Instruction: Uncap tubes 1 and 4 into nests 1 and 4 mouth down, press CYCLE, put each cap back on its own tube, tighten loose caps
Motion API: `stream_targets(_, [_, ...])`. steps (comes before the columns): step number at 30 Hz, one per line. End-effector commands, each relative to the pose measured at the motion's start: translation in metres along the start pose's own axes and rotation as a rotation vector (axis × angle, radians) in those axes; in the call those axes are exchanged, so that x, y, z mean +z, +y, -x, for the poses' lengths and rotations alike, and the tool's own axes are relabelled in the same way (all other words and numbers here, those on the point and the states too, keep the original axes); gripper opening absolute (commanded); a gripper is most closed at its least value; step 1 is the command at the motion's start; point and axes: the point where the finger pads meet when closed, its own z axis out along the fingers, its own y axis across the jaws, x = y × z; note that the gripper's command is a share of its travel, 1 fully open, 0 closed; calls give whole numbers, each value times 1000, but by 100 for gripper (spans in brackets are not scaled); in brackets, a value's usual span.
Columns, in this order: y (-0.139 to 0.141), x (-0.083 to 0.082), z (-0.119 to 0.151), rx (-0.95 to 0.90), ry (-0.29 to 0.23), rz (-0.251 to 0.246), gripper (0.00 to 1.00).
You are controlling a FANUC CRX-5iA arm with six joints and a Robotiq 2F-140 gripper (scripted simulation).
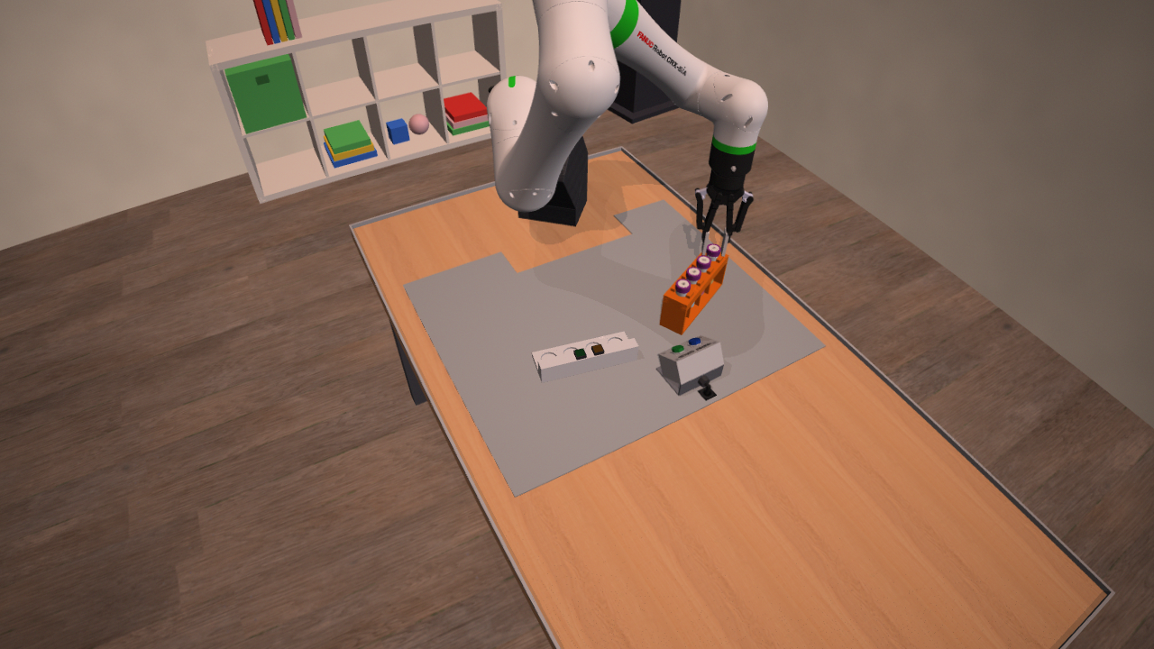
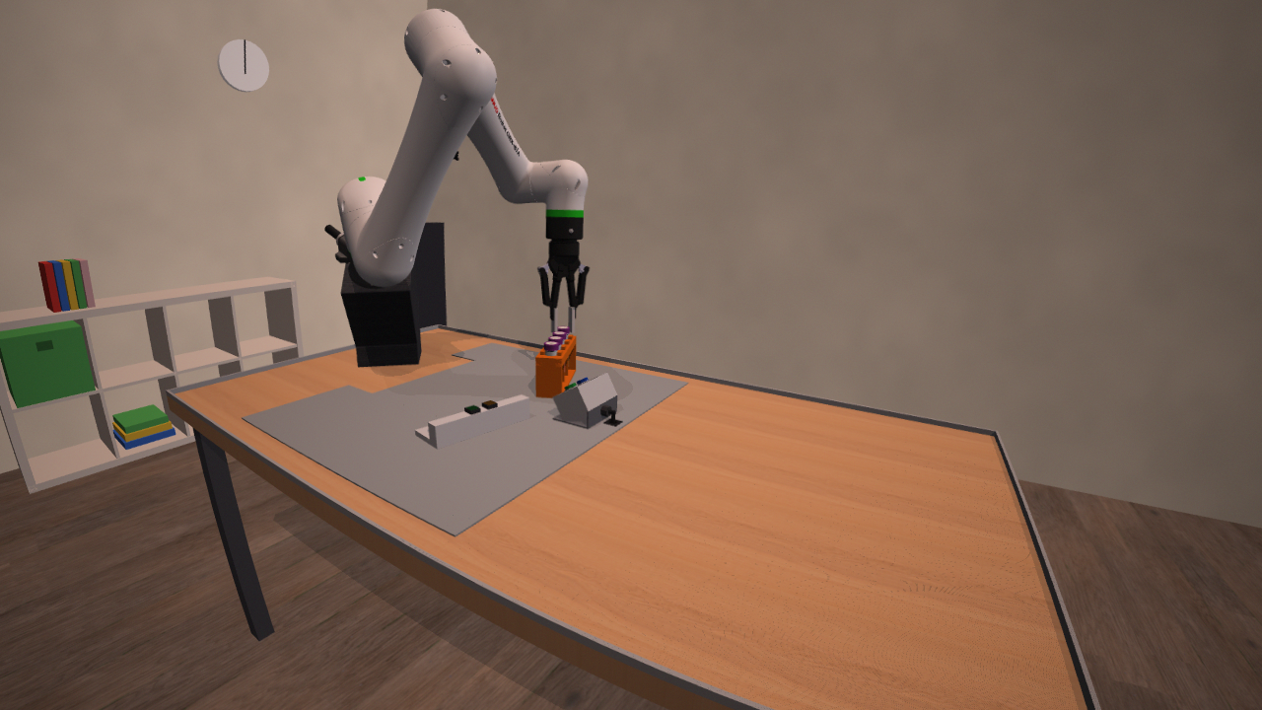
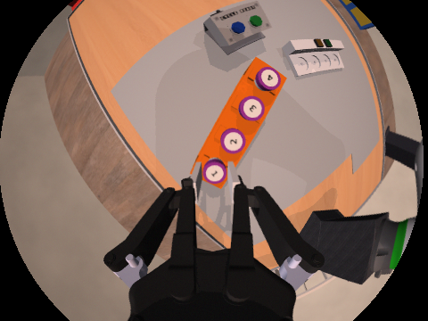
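Note:
The orange decapping station [image 1: 693,294] stands on the grey mat and holds four tubes with purple caps. Cap 1 [image 3: 214,171] is at the end nearest the arm's base, and cap 4 [image 3: 269,78] is at the far end; both sit on their tubes. My gripper [image 3: 214,169] points down over tube 1, with one fingertip on each side of cap 1 [image 1: 713,250]. The fingers are a little wider than the cap, so the gripper is open and holds nothing. The white cap tray [image 1: 584,355] has empty nests. Its two lamps look dark.
Cap 2 [image 3: 234,141] and cap 3 [image 3: 251,107] sit on their tubes. The small grey desk [image 1: 690,364] carries the blue key [image 3: 238,28] and the green key [image 3: 256,20]. The table's edge runs close behind the station. A shelf stands off the table.

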Motion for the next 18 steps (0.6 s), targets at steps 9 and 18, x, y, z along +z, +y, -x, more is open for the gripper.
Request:
stream_targets(9, [0, 0, 0, -1, -1, 1, 35])
stream_targets(18, [0, 0, 0, 416, -1, 1, 35])
